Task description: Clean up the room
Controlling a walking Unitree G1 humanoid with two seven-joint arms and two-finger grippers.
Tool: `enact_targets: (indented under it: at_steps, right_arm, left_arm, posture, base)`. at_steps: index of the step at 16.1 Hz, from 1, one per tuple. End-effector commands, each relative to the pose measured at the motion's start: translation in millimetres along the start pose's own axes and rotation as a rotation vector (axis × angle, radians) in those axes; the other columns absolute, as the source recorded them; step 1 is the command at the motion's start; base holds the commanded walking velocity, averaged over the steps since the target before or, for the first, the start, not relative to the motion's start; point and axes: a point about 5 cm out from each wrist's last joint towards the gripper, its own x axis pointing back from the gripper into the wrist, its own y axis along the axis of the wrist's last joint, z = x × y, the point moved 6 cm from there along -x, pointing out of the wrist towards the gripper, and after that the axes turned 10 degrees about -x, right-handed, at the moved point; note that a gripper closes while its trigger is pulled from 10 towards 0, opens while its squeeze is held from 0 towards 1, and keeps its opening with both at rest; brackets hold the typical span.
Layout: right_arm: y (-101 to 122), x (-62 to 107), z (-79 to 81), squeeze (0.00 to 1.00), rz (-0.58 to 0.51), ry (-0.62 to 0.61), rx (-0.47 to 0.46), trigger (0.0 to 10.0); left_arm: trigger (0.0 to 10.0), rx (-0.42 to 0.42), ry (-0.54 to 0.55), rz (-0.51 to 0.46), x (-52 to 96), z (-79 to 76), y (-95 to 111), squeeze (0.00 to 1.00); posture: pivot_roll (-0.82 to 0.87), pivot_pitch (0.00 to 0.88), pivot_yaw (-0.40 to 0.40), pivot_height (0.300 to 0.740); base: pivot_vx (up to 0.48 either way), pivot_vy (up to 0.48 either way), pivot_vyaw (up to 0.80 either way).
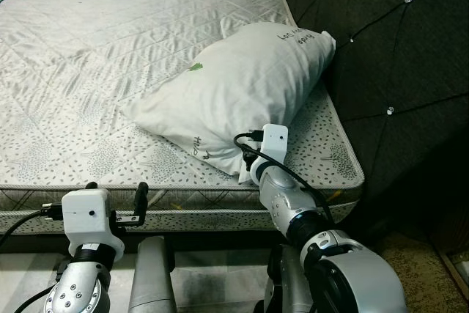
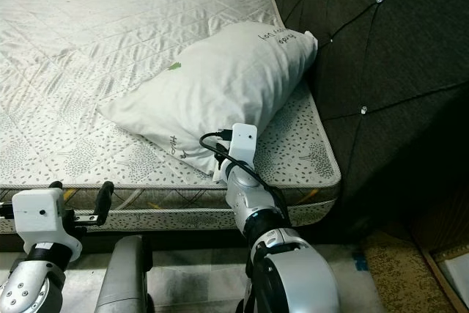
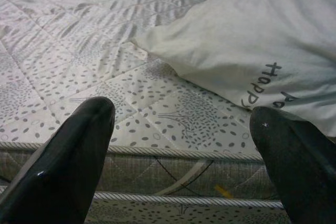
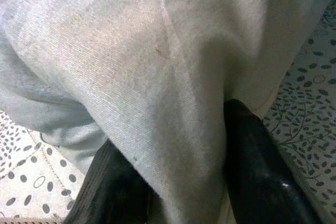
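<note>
— Lying where, the white fabric pillow [image 1: 242, 86]?
— On the patterned grey mattress [image 1: 88, 71], by the headboard [image 1: 396, 56]. Right gripper [image 4: 176, 182] is pinching its corner; left gripper [image 3: 184, 145] is hovering spread at the mattress edge

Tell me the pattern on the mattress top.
The mattress is pale with grey leaf speckles and quilted lines, clearest in the left wrist view.

Mattress [image 1: 110, 56]: bare, open surface from 9 to 12 o'clock of the pillow [image 1: 234, 89]; free passage there.
Pillow: bulk blocks the corner by the headboard.
Headboard [image 1: 396, 56]: dark tufted wall at 3 o'clock, touching the pillow; no way through.
Mattress edge [image 1: 183, 203]: low barrier before the left gripper [image 3: 181, 129], whose fingers stand apart.
</note>
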Motion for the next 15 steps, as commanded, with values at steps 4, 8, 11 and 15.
enact_targets:
  at_steps: [4, 8, 11, 15]
  right_arm:
    - [15.5, 3.5, 70.2, 0.0, -0.035, 0.207, 0.004, 0.0]
    - [51.6, -5.0, 27.5, 0.0, -0.089, 0.171, 0.104, 0.0]
    - [104.2, -6.4, -10.6, 0.0, -0.163, 0.114, 0.164, 0.0]
    - [149.2, -0.7, -38.0, 0.0, -0.23, 0.063, 0.231, 0.0]
  left_arm:
    - [10.0, -0.008, 0.005, -0.011, -1.9, 0.5, 3.8, 0.0]
    - [10.0, -0.005, 0.014, -0.017, -5.3, 1.6, 2.9, 0.0]
    - [10.0, -0.003, 0.017, -0.024, -9.4, 1.2, 3.5, 0.0]
    - [10.0, -0.006, 0.012, -0.033, -11.4, 1.3, 4.1, 0.0]
  posture:
    - [0.16, 0.109, -0.075, 0.561]
    - [0.14, 0.088, -0.082, 0.561]
    - [0.13, 0.068, -0.08, 0.561]
    - [0.13, 0.054, -0.075, 0.561]
  base:
    - [0.0, 0.0, 0.0]
    - [0.0, 0.0, 0.0]
    - [0.0, 0.0, 0.0]
    - [0.0, 0.0, 0.0]
